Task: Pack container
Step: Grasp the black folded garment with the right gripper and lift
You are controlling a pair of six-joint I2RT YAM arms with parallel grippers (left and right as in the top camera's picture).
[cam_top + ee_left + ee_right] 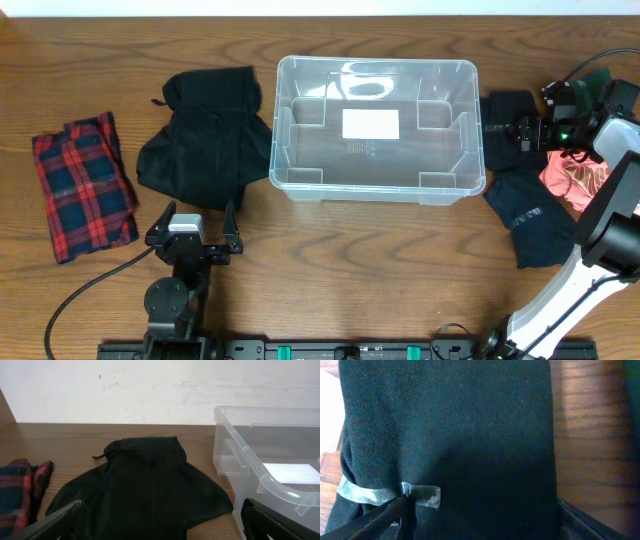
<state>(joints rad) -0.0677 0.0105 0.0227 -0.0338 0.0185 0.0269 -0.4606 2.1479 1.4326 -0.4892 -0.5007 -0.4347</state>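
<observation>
The container (290, 150) is a large clear plastic bin with rounded corners, standing upright and open-topped at the middle of the bench (350, 270), close to the far edge. Its walls are see-through, with moulded ledges stepping in near each inner corner. A white label (370, 124) lies flat on the middle of its base. Besides that label, nothing lies inside it. In the left wrist view its near left corner shows as a thick curved rim, with the label visible through the open top.

Against the container's left wall lies a black garment (205, 135), loosely heaped, its edge touching or just beside the bin. Further toward the left edge of the bench, apart from it, is a folded red and blue plaid cloth (82, 185).

To the right of the container a folded black knit piece (505, 110) lies just beside the wall. A second dark garment (530, 215) lies nearer the front, and a pink cloth (570, 180) sits close to the right edge.

The left tool (196, 225) sits low near the front edge, left of centre, pointing at the black garment, its fingers apart and holding nothing. The right tool (482, 510) is over the folded black knit piece, which fills its wrist view and carries a strip of clear tape (422, 494). Its fingers are spread wide to either side. I cannot tell whether they touch the fabric.
</observation>
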